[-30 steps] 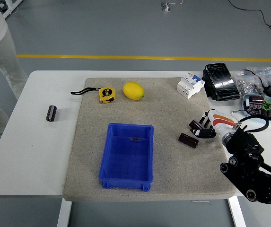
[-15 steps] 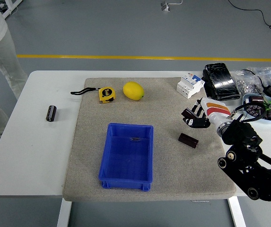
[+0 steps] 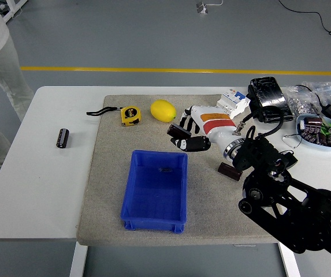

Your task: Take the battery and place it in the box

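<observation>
Item: right hand [image 3: 187,136], fingers [image 3: 182,131] closed on a dark battery [image 3: 181,143], just beyond the box [image 3: 155,190] rim. Second battery [image 3: 230,171] below my wrist. Method: carry nearer over the open bin, lower, then release.

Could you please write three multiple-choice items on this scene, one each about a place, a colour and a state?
1. Where does the yellow tape measure lie?
A. Left of the lemon
B. Inside the blue box
C. On the floor

2. What colour is the mat under the box?
A. Green
B. Beige
C. Red

3. What is the right hand doing?
A. Resting flat on the white table
B. Hanging above the mat, beyond the box's far rim
C. Gripping the lemon

Answers: 1 A, the tape measure sits just left of the lemon. 2 B, the mat is beige. 3 B, the hand is above the mat behind the box.
</observation>
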### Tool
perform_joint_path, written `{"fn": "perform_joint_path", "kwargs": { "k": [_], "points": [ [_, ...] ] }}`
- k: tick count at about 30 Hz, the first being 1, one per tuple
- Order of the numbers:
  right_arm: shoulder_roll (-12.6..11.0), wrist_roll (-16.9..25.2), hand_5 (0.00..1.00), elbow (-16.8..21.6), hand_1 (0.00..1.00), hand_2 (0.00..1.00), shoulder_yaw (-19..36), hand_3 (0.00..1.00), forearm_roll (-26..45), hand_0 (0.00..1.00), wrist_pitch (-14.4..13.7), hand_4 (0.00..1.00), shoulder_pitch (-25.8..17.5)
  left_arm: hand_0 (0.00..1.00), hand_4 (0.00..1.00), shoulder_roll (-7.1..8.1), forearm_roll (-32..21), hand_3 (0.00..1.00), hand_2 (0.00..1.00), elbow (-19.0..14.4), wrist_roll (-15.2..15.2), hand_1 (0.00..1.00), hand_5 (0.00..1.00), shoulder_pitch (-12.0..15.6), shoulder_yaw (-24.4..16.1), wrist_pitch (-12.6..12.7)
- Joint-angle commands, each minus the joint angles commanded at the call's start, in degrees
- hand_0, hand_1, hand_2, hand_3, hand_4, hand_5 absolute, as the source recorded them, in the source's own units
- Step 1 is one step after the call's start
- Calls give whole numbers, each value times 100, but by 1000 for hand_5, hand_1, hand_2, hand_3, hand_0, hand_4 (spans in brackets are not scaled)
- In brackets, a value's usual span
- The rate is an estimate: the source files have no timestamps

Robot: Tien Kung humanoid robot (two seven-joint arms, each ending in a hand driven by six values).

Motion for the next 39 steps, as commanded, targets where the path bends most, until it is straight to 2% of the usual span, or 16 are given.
{"fn": "perform_joint_path", "kwargs": {
  "k": [4, 5, 10, 11, 14, 19, 27, 34, 35, 37, 39],
  "points": [
    [112, -16, 343, 93, 366, 422, -508, 435, -31, 278, 174, 787, 143, 613, 649, 0, 9, 654, 567, -2, 7, 535, 746, -2, 3, 10],
    [143, -14, 355, 98, 389, 447, -652, 444, -80, 300, 295, 833, 181, 611, 649, 0, 8, 653, 565, -2, 7, 532, 745, -3, 6, 12],
    [240, -51, 355, 76, 389, 447, -1138, 444, -340, 300, 879, 833, 315, 611, 649, -1, 38, 653, 565, -3, 18, 532, 745, -18, -2, 20],
    [247, -52, 488, 74, 595, 697, -1194, 799, -383, 504, 984, 998, 332, 606, 649, 0, 38, 652, 560, -3, 18, 522, 745, -20, -3, 25],
    [230, -90, 488, 83, 595, 697, -1264, 799, -289, 504, 1222, 998, 357, 606, 649, 2, 22, 652, 560, 0, 8, 522, 745, -21, 0, 51],
    [204, -118, 462, 73, 605, 734, -1235, 832, -285, 507, 1319, 998, 390, 601, 649, 4, 11, 650, 553, -2, 2, 513, 744, -14, -1, 77],
    [160, -162, 461, 68, 607, 741, -1029, 822, -310, 491, 1179, 992, 362, 597, 648, -5, 43, 650, 550, -5, 26, 519, 742, -4, -17, 66],
    [-128, -194, 445, 280, 597, 723, -251, 800, -356, 474, 1178, 971, 201, 593, 648, -22, -41, 650, 550, 3, -5, 520, 742, -16, 7, 92],
    [-174, -191, 473, 285, 556, 661, -132, 689, -379, 414, 1146, 998, 173, 592, 647, -23, -36, 649, 546, 3, -3, 518, 740, -19, 5, 90],
    [-257, -173, 473, 218, 556, 661, 71, 689, -401, 414, 1072, 998, 107, 592, 647, -27, -56, 649, 546, 4, -8, 518, 740, -27, 20, 93],
    [-318, -178, 473, 67, 556, 661, 261, 689, -390, 414, 1112, 998, 31, 592, 647, -32, -66, 649, 546, 4, -10, 518, 740, -32, 20, 93]
  ]
}}
